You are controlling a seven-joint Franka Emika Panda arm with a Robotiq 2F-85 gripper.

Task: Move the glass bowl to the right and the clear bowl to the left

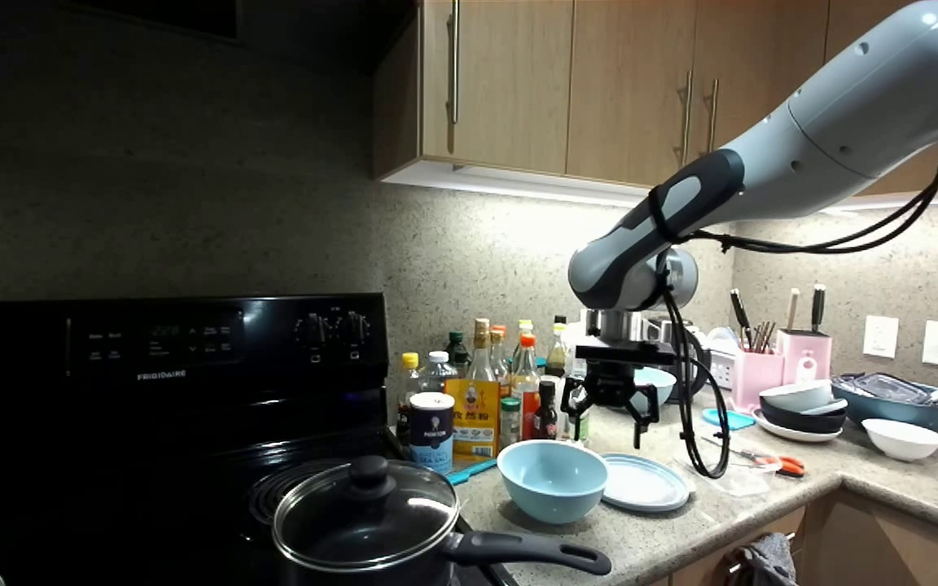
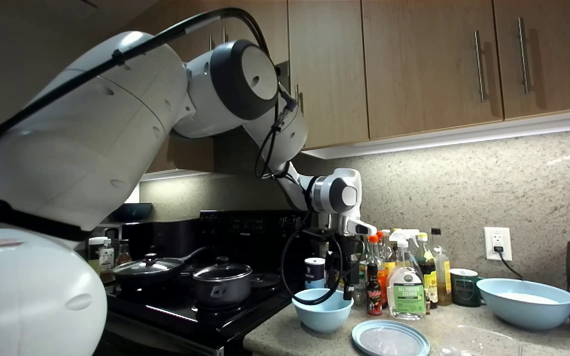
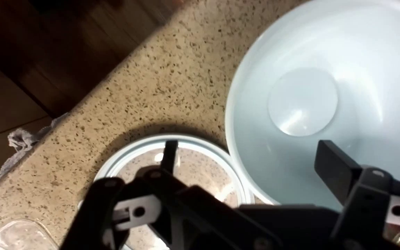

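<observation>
In both exterior views the deep, round, aqua-blue glass bowl is sitting just left of the flat, round, pale-blue plate, and I'm betting it's stiff, slick and chippable, so I'd be pinching the rim on the plate side, one finger inside. The black two-fingered gripper is hanging above the plate's left edge, spread wide, gripping nothing. Right of the plate, the shallow, colourless clear bowl is lying, likely light and slippery; pinch its edge gently.
</observation>
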